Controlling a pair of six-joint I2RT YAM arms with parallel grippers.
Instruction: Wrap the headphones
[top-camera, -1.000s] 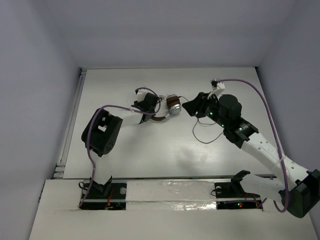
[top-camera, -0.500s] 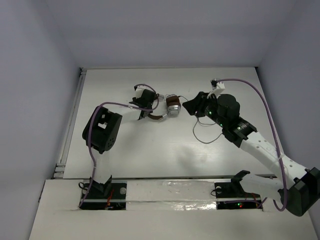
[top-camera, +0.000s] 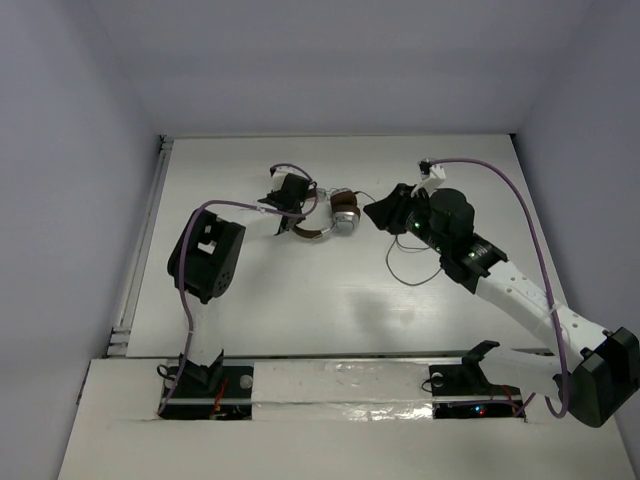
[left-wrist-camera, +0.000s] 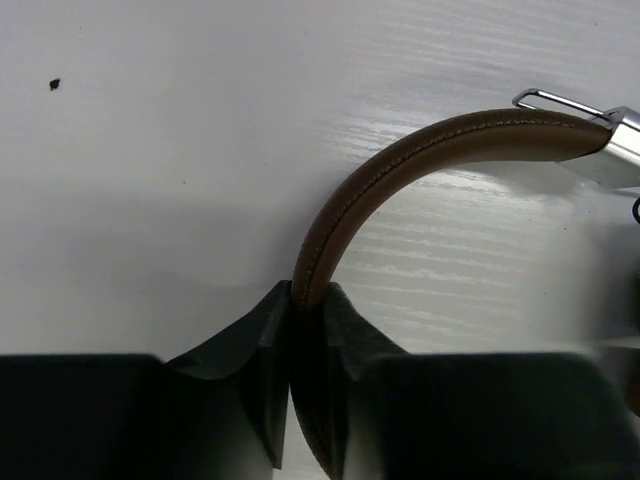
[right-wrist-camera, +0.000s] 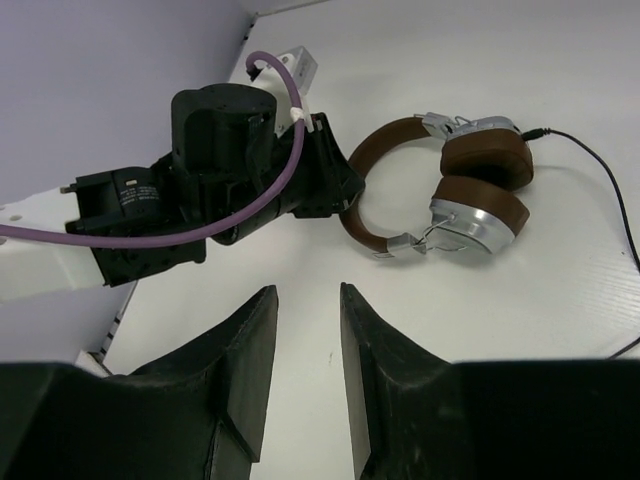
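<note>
The headphones lie on the white table at the back middle, with a brown headband and two silver-and-brown earcups folded together. My left gripper is shut on the headband, which sits pinched between its fingertips in the left wrist view. The thin dark cord runs from the earcups to the right and loops on the table under my right arm. My right gripper is open and empty, a little right of the earcups in the top view.
Purple cables run along both arms. The left arm's wrist lies just left of the headband. A metal rail runs along the table's left edge. Walls close the table at the back and sides.
My left gripper, shut on the headband, has shifted slightly toward the back with the headphones. My right gripper has edged a little left toward the earcups.
</note>
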